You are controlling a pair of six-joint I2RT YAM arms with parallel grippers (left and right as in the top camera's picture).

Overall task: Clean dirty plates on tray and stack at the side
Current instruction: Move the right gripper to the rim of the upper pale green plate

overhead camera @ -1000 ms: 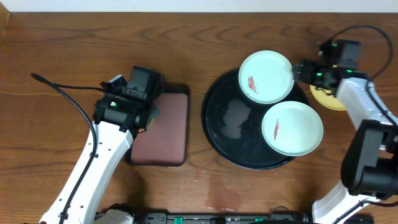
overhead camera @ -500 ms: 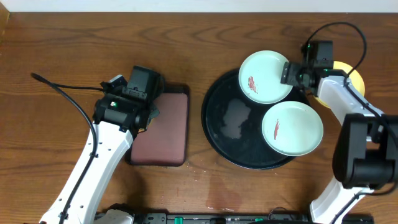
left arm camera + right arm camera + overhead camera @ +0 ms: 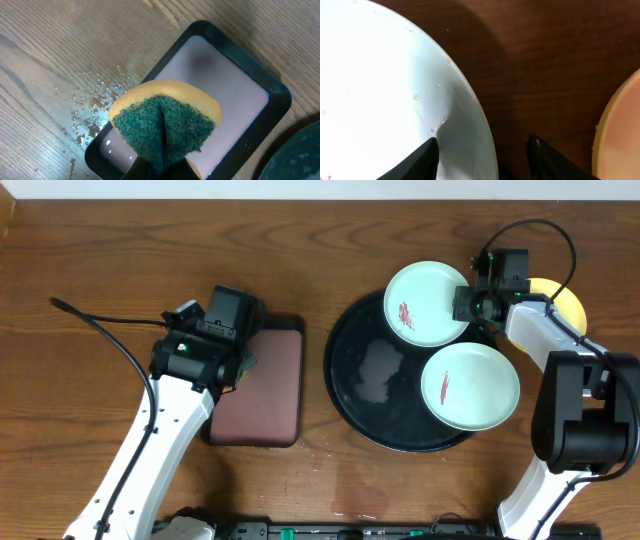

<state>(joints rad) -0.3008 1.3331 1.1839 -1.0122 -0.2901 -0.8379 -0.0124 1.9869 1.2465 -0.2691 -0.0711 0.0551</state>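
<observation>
The right fingers [image 3: 420, 165] stand spread astride the rim of the upper mint-green plate [image 3: 428, 303]. One finger lies over the plate's inner side. The other is outside it above bare tabletop [image 3: 530, 60], with a gap showing between it and the rim. Glare washes the plate white in the wrist view, so I cannot tell whether the inner finger touches it. This plate, smeared red, overhangs the far rim of the round black tray [image 3: 365, 395]. The second mint-green plate [image 3: 470, 386], also smeared, sits on the tray, nearer the robot than those fingers. Just outside them the pale yellow plate [image 3: 556, 298] lies on the tabletop, mostly hidden by the right arm. The left fingers [image 3: 142, 174], cut off at the frame edge, pinch a folded yellow-and-green sponge [image 3: 165, 120] above the small maroon tray [image 3: 235, 95]. Water droplets [image 3: 90, 105] lie beside it.
</observation>
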